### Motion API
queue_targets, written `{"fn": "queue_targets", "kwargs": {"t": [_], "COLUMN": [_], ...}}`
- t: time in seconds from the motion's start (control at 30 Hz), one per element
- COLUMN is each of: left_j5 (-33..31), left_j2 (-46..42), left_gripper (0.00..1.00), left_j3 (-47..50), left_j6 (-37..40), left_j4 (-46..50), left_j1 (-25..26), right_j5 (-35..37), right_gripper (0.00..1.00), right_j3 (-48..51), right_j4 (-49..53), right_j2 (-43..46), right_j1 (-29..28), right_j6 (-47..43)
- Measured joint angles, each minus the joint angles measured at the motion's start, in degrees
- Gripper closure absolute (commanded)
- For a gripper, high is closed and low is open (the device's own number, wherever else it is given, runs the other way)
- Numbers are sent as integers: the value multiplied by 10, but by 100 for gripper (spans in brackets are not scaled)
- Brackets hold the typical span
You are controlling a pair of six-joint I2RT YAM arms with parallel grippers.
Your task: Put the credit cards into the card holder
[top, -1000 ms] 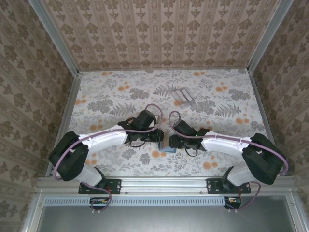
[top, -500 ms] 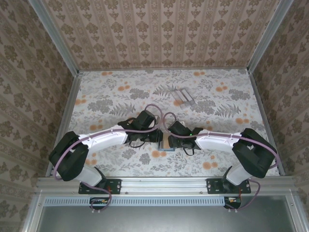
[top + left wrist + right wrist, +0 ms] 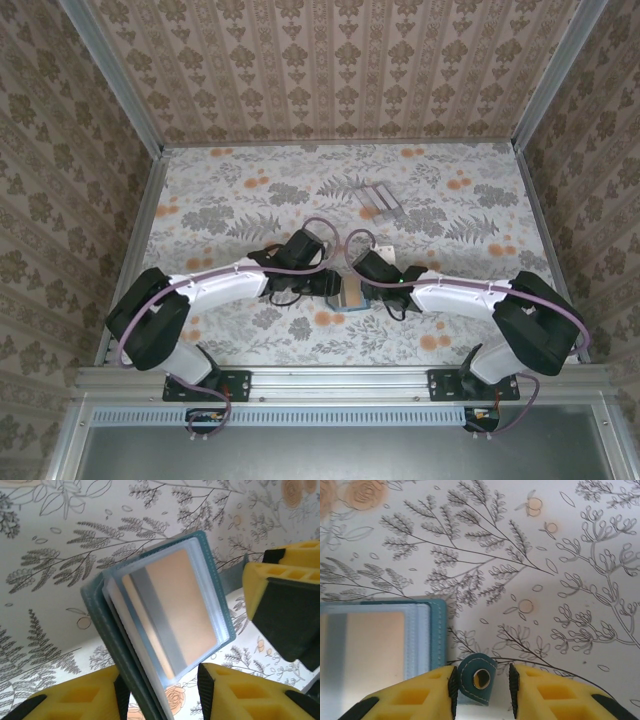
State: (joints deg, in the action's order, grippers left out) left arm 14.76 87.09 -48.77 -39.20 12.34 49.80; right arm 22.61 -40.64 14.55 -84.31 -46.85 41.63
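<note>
The teal card holder (image 3: 350, 299) stands open between both grippers near the table's front middle. In the left wrist view the card holder (image 3: 98, 611) tilts up, and a clear pocket shows an orange card with a grey stripe (image 3: 175, 610). My left gripper (image 3: 159, 677) straddles its lower edge; the cover rests on the left pad and a gap shows at the right pad. My right gripper (image 3: 481, 676) is open around the holder's snap tab (image 3: 476, 680), beside the card holder (image 3: 438, 630). Pale credit cards (image 3: 380, 203) lie on the table further back.
The tablecloth (image 3: 230, 190) is floral, and patterned walls (image 3: 60, 150) close it in on three sides. A metal rail (image 3: 340, 378) runs along the near edge. The right gripper's yellow fingers (image 3: 280, 580) sit close to the holder's right side.
The right arm has moved a little, keeping its gripper beside the holder. The holder now shows a paler open face. The left arm has barely shifted.
</note>
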Motion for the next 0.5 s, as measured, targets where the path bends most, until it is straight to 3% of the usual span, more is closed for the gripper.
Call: {"fn": "queue_targets", "kwargs": {"t": [0.2,0.5], "left_j5": [6,25], "left_j2": [8,70], "left_gripper": [56,55], "left_j3": [-27,-61], "left_j6": [0,0], "left_j4": [-9,-42], "left_j1": [1,9], "right_j5": [-2,-43], "right_gripper": [80,81], "right_j3": [13,54], "right_j4": [2,-11], "right_j2": [14,73], "right_j1": [17,69], "right_j6": [12,19]}}
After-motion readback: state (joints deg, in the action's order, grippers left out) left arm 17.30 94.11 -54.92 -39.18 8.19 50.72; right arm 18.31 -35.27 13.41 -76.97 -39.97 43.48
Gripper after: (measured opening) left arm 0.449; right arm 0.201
